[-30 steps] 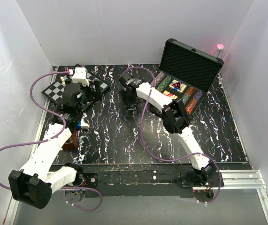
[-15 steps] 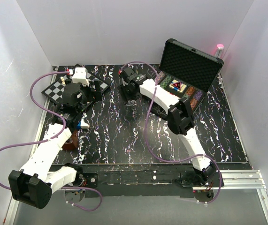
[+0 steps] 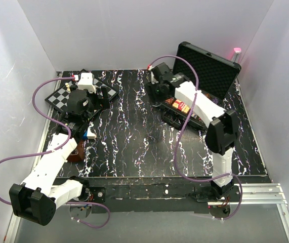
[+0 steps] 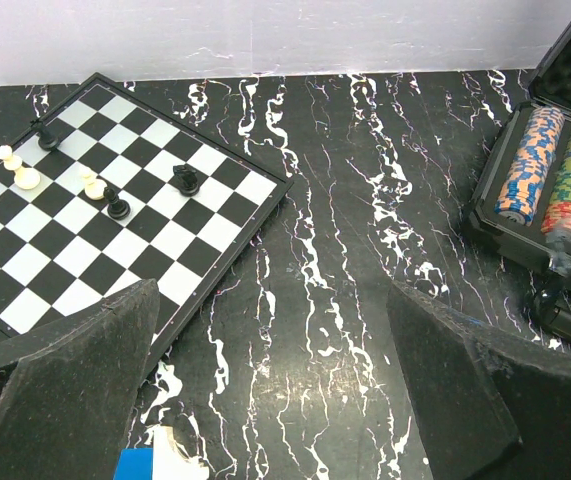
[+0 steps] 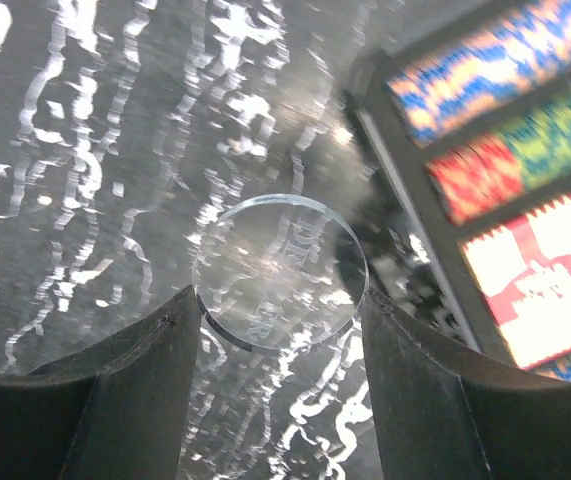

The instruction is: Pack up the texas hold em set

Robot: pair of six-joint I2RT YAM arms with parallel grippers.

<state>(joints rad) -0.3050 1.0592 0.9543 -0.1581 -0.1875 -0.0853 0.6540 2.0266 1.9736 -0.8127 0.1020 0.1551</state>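
We saw the right gripper (image 5: 277,305) clenched on a clear round disc (image 5: 280,270), its two black fingers pressing the rim at 9 and 3 o'clock. The disc was see-through, with faint letters cut into it that we could not read, and the black white-veined marble tabletop (image 5: 85,150) showed through it. At 2 o'clock from the disc lay the open black hinged briefcase (image 3: 212,71), which sat at 1 o'clock on the table in the overhead view, its lid upright and lined with dimpled foam. In its tray we saw rows of multicoloured poker chips (image 5: 495,65) on edge, blue-orange, then green-yellow beside red, and below them a red-and-white card box (image 5: 540,275). The left gripper (image 4: 273,295) hung released, fingers wide apart with nothing between them, above the tabletop. At 10 o'clock from it lay the black-and-white chessboard (image 4: 115,220) with a few chess pieces (image 4: 185,180), and at 7 o'clock a small blue-white block (image 4: 155,467)
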